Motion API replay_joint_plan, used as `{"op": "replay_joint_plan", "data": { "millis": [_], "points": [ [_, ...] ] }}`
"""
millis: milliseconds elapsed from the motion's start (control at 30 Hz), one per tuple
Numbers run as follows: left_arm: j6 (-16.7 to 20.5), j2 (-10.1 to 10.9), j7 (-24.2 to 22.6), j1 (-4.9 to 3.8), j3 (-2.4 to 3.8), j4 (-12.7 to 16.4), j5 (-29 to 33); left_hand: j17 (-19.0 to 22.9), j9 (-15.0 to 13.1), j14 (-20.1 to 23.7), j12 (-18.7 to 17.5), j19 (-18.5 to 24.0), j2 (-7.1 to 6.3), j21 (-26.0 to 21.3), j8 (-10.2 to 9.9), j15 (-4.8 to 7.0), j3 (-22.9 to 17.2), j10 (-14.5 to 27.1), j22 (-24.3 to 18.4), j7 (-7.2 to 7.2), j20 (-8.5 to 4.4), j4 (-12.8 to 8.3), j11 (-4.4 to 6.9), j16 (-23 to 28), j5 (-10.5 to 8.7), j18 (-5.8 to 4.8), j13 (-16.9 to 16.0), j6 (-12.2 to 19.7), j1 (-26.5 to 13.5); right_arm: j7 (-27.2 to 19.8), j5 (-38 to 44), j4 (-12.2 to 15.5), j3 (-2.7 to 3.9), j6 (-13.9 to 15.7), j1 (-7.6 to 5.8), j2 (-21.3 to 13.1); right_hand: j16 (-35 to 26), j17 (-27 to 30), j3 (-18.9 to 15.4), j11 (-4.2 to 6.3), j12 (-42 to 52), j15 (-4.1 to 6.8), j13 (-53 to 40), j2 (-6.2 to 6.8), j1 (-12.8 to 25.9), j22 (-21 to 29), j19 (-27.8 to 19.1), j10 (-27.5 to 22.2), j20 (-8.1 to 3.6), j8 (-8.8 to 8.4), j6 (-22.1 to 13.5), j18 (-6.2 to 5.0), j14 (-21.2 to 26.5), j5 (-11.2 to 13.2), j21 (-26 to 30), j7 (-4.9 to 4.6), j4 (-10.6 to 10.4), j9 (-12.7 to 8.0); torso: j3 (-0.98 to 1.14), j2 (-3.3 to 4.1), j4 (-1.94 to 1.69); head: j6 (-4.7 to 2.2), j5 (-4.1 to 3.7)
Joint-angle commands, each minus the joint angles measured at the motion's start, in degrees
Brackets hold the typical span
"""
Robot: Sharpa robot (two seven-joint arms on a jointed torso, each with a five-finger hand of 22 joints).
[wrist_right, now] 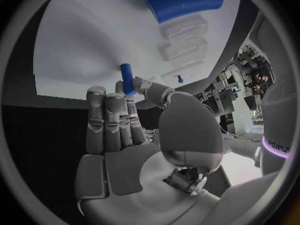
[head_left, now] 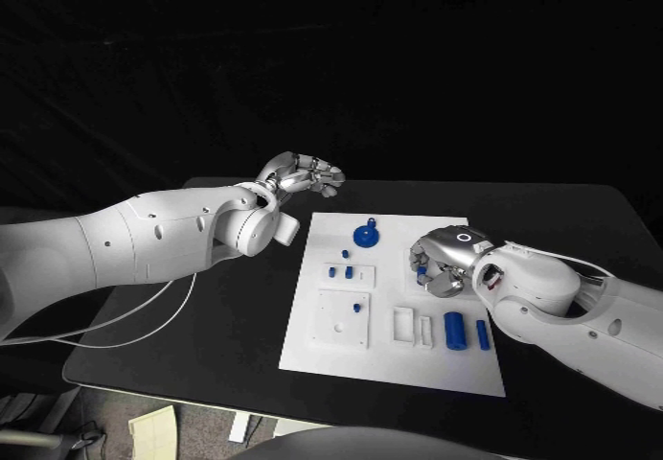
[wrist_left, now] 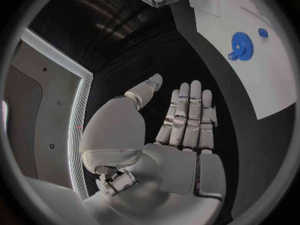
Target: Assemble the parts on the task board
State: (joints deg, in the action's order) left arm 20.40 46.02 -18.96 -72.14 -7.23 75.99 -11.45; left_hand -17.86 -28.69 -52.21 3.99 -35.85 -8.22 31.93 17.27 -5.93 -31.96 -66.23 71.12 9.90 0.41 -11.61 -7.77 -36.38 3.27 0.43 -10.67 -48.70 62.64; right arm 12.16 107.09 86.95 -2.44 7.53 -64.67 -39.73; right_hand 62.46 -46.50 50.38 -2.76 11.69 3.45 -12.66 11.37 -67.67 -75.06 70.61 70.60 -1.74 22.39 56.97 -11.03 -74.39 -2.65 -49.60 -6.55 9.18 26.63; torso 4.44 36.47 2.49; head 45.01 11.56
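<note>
The white task board lies mid-table. On its far part sits a blue gear, seen also as the gear in the left wrist view. Small blue pegs stand left of centre, and two blue cylinders lie near the right edge. My right hand hovers over the board's right side, pinching a short blue peg between thumb and fingertip, the other fingers straight. My left hand hangs off the board's far left corner, fingers straight and holding nothing.
White raised sockets and a square white block stand on the board's near half. A large blue cylinder lies nearer to me than the right hand. A white cable trails over the table's left side.
</note>
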Motion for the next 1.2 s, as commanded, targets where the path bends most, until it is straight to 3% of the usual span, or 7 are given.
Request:
{"op": "replay_joint_plan", "data": {
  "millis": [33,167,300,567,767,967,1200],
  "points": [
    [-0.60,-0.20,-0.34,-0.14,0.05,-0.20,0.27,-0.07,0.06,-0.07,-0.03,-0.35,-0.09,-0.19,0.26,-0.23,0.08,0.33,0.09,-0.02,-0.01,0.37,-0.07,0.25,0.14,1.13,0.06,0.51,-0.46,0.12,1.39,1.67,0.39,1.70,0.00,-0.64,0.24,0.06,0.26,0.29,0.44,0.51,-1.10,-0.55,0.13,-1.03,0.39,2.40,-0.18,0.40,0.50,-3.97,0.01,-0.14,-0.38,-0.02,0.02,0.12,-0.02,-0.01,-0.02,0.03,0.09],
    [-0.59,-0.62,-0.41,-0.14,0.06,-0.70,0.28,-0.07,0.06,-0.07,-0.03,-0.36,-0.09,-0.19,0.26,-0.23,0.08,0.33,0.09,-0.02,-0.01,0.37,-0.08,0.26,0.14,1.13,0.06,0.51,-0.46,0.31,2.31,3.94,1.53,2.25,-0.84,-1.04,0.24,0.07,0.30,0.30,0.48,0.53,-1.14,-0.52,0.12,-1.03,0.40,2.42,-0.20,0.41,0.53,-3.97,0.00,-0.14,-0.41,-0.01,0.02,0.15,0.00,-0.01,0.02,-0.08,0.17],
    [-0.60,-0.79,-0.41,-0.14,0.06,-0.91,0.28,-0.08,0.06,-0.08,-0.03,-0.36,-0.09,-0.20,0.26,-0.23,0.08,0.33,0.10,-0.02,-0.01,0.38,-0.08,0.26,0.14,1.13,0.06,0.51,-0.46,0.32,3.08,5.65,2.10,2.85,-1.46,-1.02,0.24,0.08,0.37,0.36,0.60,0.58,-1.25,-0.29,0.08,-1.03,0.43,2.53,-0.23,0.48,0.69,-3.97,-0.03,-0.14,-0.49,0.06,0.02,0.23,0.05,-0.02,0.10,-0.18,0.33],
    [-0.61,-0.81,-0.39,-0.14,0.06,-0.97,0.28,-0.13,0.07,-0.08,-0.02,-0.36,-0.08,-0.22,0.28,-0.23,0.08,0.34,0.11,-0.02,-0.01,0.38,-0.08,0.30,0.13,1.14,0.07,0.51,-0.44,-0.59,1.98,6.95,2.19,3.78,-1.61,0.79,0.25,0.10,0.47,0.40,0.69,0.62,-1.35,-0.20,0.06,-1.01,0.47,2.57,-0.26,0.51,0.78,-3.97,-0.07,-0.14,-0.56,0.10,-0.07,0.30,0.09,0.01,-0.01,-0.22,0.48],
    [-0.64,-0.93,-0.39,-0.14,0.06,-0.97,0.28,-0.17,0.07,-0.08,-0.02,-0.36,-0.09,-0.24,0.29,-0.23,0.08,0.35,0.13,-0.02,0.00,0.39,-0.08,0.34,0.13,1.14,0.07,0.52,-0.44,-1.40,0.51,6.83,2.13,3.97,-1.54,3.12,0.25,0.10,0.52,0.41,0.71,0.63,-1.38,-0.20,0.06,-1.00,0.49,2.56,-0.27,0.50,0.78,-3.97,-0.08,-0.14,-0.59,0.10,-0.12,0.32,-0.09,0.01,-0.05,-0.13,0.65],
    [-0.69,-1.24,-0.37,-0.14,0.06,-0.99,0.28,-0.21,0.08,-0.08,-0.02,-0.37,-0.07,-0.26,0.30,-0.24,0.09,0.36,0.14,-0.02,0.00,0.42,-0.08,0.38,0.13,1.14,0.07,0.52,-0.45,-1.96,0.26,7.57,1.16,4.15,0.14,5.96,0.24,0.12,0.58,0.41,0.72,0.64,-1.41,-0.24,0.04,-0.99,0.49,2.51,-0.29,0.47,0.75,-3.97,-0.08,-0.14,-0.61,0.09,-0.13,0.33,-0.11,0.03,-0.18,0.14,1.42],
    [-0.37,-1.41,-0.37,-0.15,0.07,-0.91,0.28,-0.26,0.09,-0.06,-0.02,-0.36,-0.10,-0.28,0.31,-0.25,0.10,0.38,0.16,-0.02,0.01,0.43,-0.09,0.43,0.12,1.14,0.08,0.53,-0.46,-2.41,1.36,7.14,-1.16,4.24,1.72,8.11,0.23,0.13,0.63,0.41,0.72,0.63,-1.44,-0.26,0.02,-0.98,0.50,2.47,-0.31,0.45,0.72,-3.97,-0.08,-0.14,-0.62,0.09,-0.12,0.35,-0.20,0.04,-0.02,0.10,1.80]
  ]
}}
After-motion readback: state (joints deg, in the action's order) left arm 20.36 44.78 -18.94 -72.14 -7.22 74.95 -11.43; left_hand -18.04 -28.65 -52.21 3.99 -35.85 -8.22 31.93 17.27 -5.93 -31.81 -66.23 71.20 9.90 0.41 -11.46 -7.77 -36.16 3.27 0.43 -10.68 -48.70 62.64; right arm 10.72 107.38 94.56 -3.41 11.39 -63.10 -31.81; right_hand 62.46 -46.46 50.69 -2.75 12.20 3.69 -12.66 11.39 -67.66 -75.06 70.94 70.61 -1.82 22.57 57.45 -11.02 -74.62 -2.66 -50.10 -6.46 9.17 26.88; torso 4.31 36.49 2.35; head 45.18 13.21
